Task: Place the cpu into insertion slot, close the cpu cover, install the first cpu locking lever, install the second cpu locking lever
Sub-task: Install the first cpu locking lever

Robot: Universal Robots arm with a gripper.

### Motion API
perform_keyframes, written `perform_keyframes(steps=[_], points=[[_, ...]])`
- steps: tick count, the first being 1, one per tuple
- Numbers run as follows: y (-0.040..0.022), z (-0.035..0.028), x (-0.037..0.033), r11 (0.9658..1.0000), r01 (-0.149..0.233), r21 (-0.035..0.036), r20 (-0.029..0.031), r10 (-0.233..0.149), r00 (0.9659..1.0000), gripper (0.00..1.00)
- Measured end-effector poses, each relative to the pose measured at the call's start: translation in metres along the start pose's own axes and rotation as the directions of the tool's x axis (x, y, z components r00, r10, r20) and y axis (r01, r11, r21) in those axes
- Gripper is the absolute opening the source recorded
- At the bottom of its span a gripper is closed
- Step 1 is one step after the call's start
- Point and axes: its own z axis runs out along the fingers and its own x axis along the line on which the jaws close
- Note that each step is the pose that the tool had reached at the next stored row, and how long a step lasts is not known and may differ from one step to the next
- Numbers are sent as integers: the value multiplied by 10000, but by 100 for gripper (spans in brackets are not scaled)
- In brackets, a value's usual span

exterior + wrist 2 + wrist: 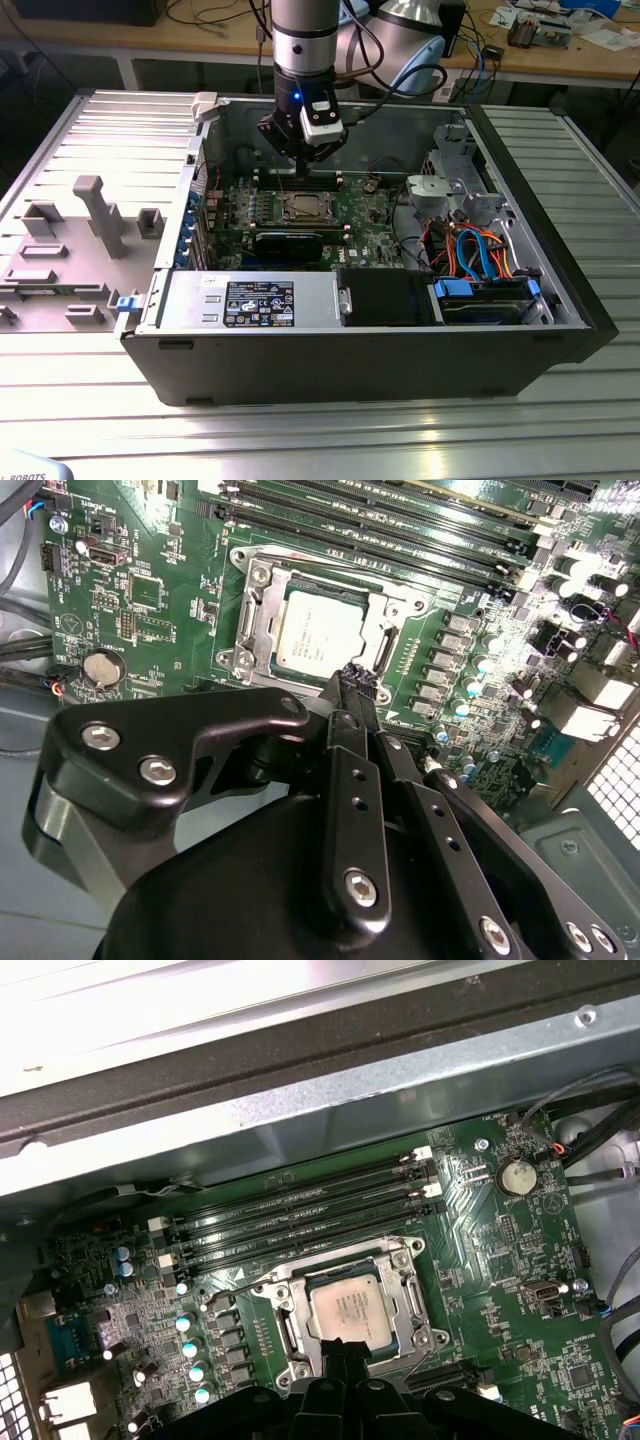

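The cpu lies flat in the insertion slot on the green motherboard, its silver-tan top showing. The silvery cpu cover lies down around it, framing the chip through its square window. A thin wire lever runs along the socket's side nearest the memory slots. My gripper hangs just above the socket's edge, fingers shut together with nothing between them. Whether the levers are latched I cannot tell.
Long black memory slots run beside the socket. The open computer case walls in the board, with a drive cage and coloured cables toward the exterior view's right. A silvery power supply sits at the front. Grey fixtures stand outside on the table.
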Motion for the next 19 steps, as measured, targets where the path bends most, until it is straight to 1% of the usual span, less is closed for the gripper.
perform_keyframes(steps=[8, 13, 16, 18, 19], points=[[0, 0, 0, 10000, 3, 0, 0, -3, 10000, 11], [0, 0, 1, 9999, 117, -3, -1, -117, 9999, 11], [0, 0, 1, 9995, 315, -8, -3, -315, 9995, 11], [0, 0, 1, 9979, 644, -15, -6, -644, 9979, 11], [0, 0, 1, 9974, 716, -17, -6, -716, 9974, 11]])
